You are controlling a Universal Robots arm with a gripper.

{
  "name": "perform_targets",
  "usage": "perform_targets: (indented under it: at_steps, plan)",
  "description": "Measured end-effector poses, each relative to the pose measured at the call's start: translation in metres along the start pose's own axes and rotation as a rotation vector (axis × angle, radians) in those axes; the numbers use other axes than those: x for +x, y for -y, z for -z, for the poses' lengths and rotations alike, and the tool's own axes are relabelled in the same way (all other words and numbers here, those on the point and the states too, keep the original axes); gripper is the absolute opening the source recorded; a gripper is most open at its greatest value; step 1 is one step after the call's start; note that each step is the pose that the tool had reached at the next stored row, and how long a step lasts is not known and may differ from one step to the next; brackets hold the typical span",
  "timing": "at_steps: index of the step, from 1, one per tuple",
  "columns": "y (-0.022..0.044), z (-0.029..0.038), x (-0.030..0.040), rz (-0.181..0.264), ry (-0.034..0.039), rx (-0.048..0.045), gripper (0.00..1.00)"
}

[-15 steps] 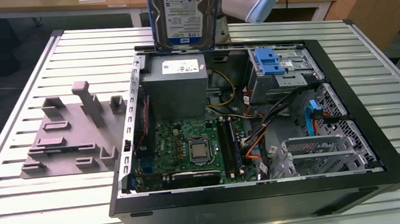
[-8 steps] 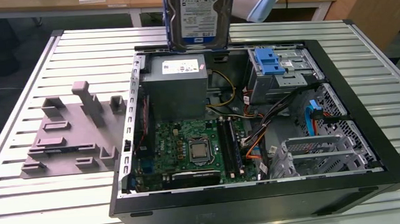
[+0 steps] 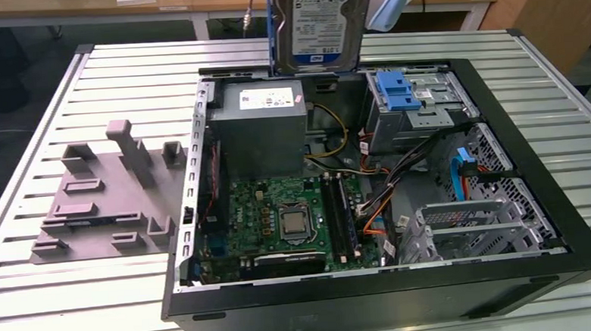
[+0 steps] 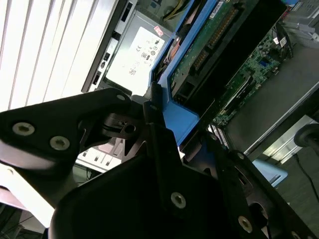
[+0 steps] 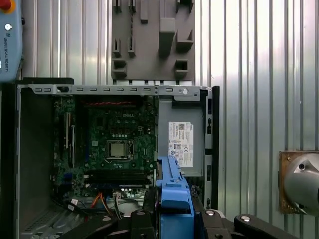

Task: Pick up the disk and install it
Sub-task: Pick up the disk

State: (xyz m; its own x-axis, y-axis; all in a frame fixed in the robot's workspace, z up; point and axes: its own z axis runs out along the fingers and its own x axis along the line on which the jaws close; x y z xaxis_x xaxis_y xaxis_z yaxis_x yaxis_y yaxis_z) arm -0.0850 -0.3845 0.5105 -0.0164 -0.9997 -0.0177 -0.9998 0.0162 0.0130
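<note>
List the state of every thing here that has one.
disk: held upright in the air.
claw: shut on the disk's blue frame.
computer case: on its side, panel off, open.
processor: bare, no cooler on it.

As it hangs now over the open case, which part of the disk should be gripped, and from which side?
Its blue carrier frame, at the upper end, from above: the disk hangs upright, so the gripper clamps across its thickness, leaving the lower end free.
</note>
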Motion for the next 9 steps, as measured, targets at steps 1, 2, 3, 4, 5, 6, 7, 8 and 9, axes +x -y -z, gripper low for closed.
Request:
perform_targets:
  at_steps: [1, 2, 3, 4, 5, 6, 7, 8, 9]
  plan:
    - [0.0011, 0.0001, 0.0000, 0.000, -0.0001, 0.0000, 0.36]
    - [0.0009, 0.0001, 0.0000, 0.000, -0.0001, 0.0000, 0.36]
    - [0.0003, 0.0000, 0.0000, 0.000, 0.0000, 0.0001, 0.36]
    - [-0.0006, 0.0000, 0.0000, 0.000, 0.0000, 0.0001, 0.36]
    - [-0.0011, 0.0000, 0.0000, 0.000, 0.0000, 0.0000, 0.36]
    - [-0.0011, -0.0001, 0.0000, 0.000, 0.0000, 0.0001, 0.36]
    - [-0.0011, 0.0000, 0.0000, 0.000, -0.0001, 0.0000, 0.36]
    - [-0.0011, 0.0000, 0.0000, 0.000, -0.0001, 0.0000, 0.36]
    - [-0.0012, 0.0000, 0.0000, 0.000, 0.0000, 0.0000, 0.36]
